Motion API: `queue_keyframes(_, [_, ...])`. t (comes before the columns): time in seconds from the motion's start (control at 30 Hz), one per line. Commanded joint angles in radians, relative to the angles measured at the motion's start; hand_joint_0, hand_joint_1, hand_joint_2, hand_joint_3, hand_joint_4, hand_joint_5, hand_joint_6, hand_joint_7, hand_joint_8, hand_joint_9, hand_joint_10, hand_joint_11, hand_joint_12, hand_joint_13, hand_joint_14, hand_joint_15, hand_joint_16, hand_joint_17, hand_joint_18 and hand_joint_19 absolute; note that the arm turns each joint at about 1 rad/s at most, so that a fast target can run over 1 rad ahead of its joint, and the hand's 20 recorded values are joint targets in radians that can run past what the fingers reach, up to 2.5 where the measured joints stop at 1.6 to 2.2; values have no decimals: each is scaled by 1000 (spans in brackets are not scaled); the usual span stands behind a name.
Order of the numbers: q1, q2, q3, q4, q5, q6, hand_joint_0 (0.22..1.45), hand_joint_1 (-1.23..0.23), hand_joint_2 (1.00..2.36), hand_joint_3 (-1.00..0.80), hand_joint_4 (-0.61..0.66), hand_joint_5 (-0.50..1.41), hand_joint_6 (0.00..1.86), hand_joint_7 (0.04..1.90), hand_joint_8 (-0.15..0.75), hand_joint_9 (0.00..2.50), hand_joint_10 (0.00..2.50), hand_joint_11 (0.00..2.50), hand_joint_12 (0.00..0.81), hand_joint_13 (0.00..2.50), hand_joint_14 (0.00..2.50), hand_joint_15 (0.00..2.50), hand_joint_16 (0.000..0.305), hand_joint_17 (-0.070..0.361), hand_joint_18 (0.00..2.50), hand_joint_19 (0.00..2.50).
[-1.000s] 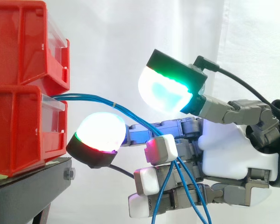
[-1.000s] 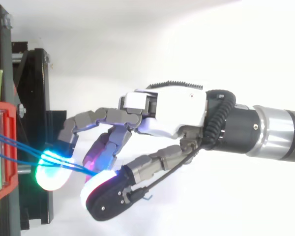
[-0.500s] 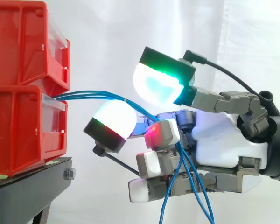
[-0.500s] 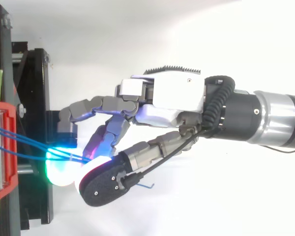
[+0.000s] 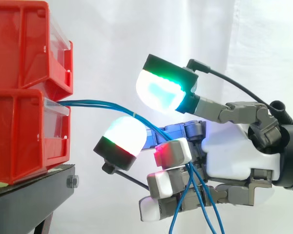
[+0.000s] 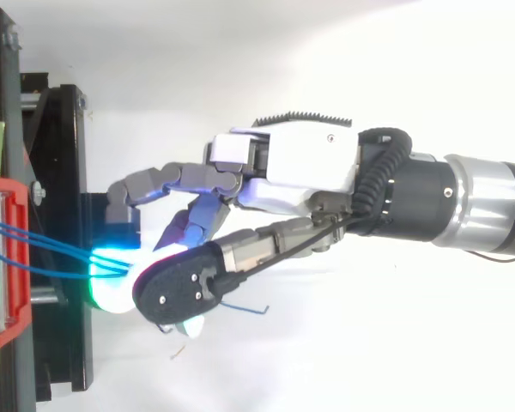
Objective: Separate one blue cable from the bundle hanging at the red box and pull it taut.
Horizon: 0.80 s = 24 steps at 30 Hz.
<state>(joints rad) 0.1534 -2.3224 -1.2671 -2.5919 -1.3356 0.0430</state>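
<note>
The blue cables (image 5: 102,104) leave the front of the lower red bin (image 5: 19,136) at the left of the side view, just under the upper red bin (image 5: 19,44); both bins sit on the black stand (image 5: 29,200) in the lower left corner, before the white curtain (image 5: 112,39); from the bin the strands run together to the right in a shallow arch, slope down toward the middle of the frame and pass into the hand (image 5: 234,156), which reaches in from the right edge; the hand's fingers are curled round the strands; one large pad (image 5: 158,92), glowing white, cyan and green, hangs above the strands, and a second pad (image 5: 123,135), white with a green and red rim, sits just below them, a gap showing between the two; further right the strands slip behind a red-lit fingertip (image 5: 172,152) and thread among the lower, bent fingers, then hang loose and spread apart toward the bottom edge; whether any single strand is parted from the rest cannot be told; in the top view the hand (image 6: 300,172) stretches from the right toward the black stand (image 6: 69,172) at the left, the cables (image 6: 43,257) fan out of the red bin at the left edge and meet at a cyan-green glowing pad (image 6: 107,275), with a black-backed fingertip (image 6: 176,292) lying just beside it.
</note>
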Motion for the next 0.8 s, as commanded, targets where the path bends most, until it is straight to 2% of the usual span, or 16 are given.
queue_keyframes(0.0, [-1, 0, 0, -2, 33, -43, 663, -459, 1009, -380, 182, -80, 501, 1282, 343, 1259, 20, 837, 338, 1108, 21, 575, 31, 70, 755, 504])
queue_keyframes(0.03, [-1, 0, 0, -2, 33, -43, 668, -470, 1009, -361, 176, -80, 501, 1278, 343, 1261, 21, 828, 340, 1108, 20, 578, 31, 70, 754, 512])
queue_keyframes(0.07, [-8, 0, 0, -5, 72, -74, 679, -495, 1011, -318, 172, -81, 501, 1275, 344, 1264, 19, 832, 339, 1108, 21, 575, 31, 70, 755, 511])
queue_keyframes(0.2, [-17, 0, 0, -2, 99, -97, 697, -563, 1012, -225, 177, -80, 501, 1277, 350, 1277, 16, 836, 349, 1118, 19, 565, 33, 74, 769, 504])
queue_keyframes(0.37, [-21, -2, 0, -1, 101, -100, 691, -636, 1011, -249, 182, -84, 500, 1285, 355, 1274, 18, 841, 348, 1119, 21, 564, 33, 75, 773, 494])
queue_keyframes(0.5, [-15, 0, 0, -5, 102, -112, 661, -649, 1011, -320, 185, -86, 500, 1295, 347, 1260, 17, 854, 343, 1110, 20, 576, 32, 73, 761, 504])
queue_keyframes(0.67, [-5, -2, 0, -1, 102, -118, 591, -572, 1001, -490, 189, -88, 500, 1290, 350, 1260, 18, 852, 345, 1109, 20, 570, 32, 73, 764, 505])
queue_keyframes(0.77, [2, 0, 0, 1, 102, -115, 568, -528, 1000, -500, 194, -92, 501, 1267, 350, 1259, 18, 845, 347, 1112, 20, 577, 33, 75, 767, 507])
